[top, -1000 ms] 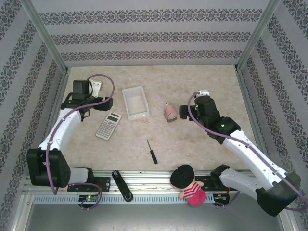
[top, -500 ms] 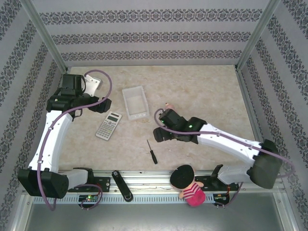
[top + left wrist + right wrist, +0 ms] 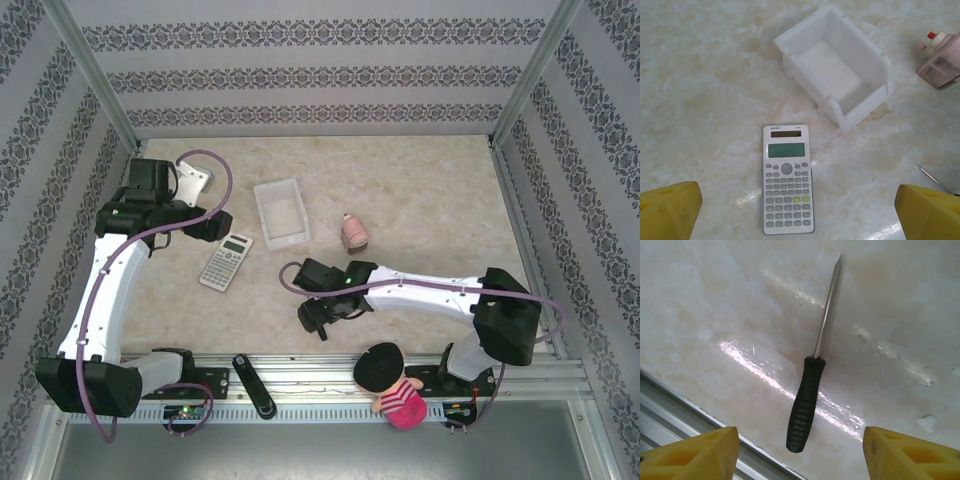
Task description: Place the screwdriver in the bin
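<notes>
The right gripper [image 3: 800, 460] hung with its yellow fingers [image 3: 695, 452] spread wide over the slim black-handled metal screwdriver [image 3: 806, 402], which lay flat on the marbled tabletop [image 3: 715, 300], well apart from the white translucent plastic bin [image 3: 262, 190]. Closing off-centre, I reckoned, could have rolled it toward the front metal rail [image 3: 670, 420].

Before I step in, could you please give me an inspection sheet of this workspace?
Surface: marble-look table, glossy.
Job's things: screwdriver lies flat near the front rail; bin upright, empty, apart from it.
Clutter: calculator beside the bin; pink bottle; doll and black bar on the front rail.
Hands: left hand open above the calculator; right hand open, straddling the screwdriver handle.
Cables: purple cable looped along each arm.
Surroundings: patterned walls, metal frame.
</notes>
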